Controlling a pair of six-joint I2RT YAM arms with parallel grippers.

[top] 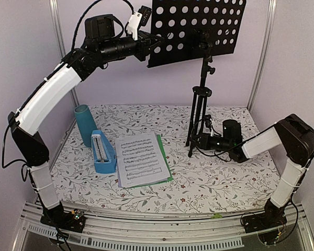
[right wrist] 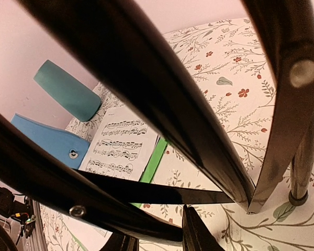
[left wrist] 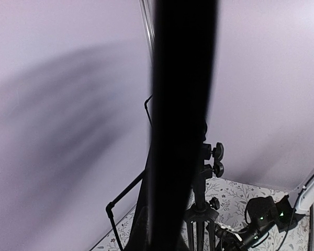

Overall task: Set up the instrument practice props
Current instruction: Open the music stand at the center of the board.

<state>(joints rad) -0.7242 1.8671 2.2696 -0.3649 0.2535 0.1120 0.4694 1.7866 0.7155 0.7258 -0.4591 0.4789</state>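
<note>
The black music stand [top: 201,99] stands at the back right of the table, its perforated desk [top: 199,26] high up. My left gripper [top: 149,44] is raised and shut on the desk's left edge, which fills the left wrist view as a dark band [left wrist: 183,104]. My right gripper [top: 198,140] is low at the tripod's foot; in the right wrist view a leg [right wrist: 94,209] runs between its fingers [right wrist: 194,235], which grip it. The white and green sheet-music pages [top: 141,159] lie flat mid-table, with the blue metronome [top: 102,152] just to their left.
A teal cylinder cup [top: 85,124] stands upright behind the metronome, near the left wall. The floral tablecloth [top: 225,178] covers the table. Metal frame posts [top: 261,57] and pale walls close in the back and sides.
</note>
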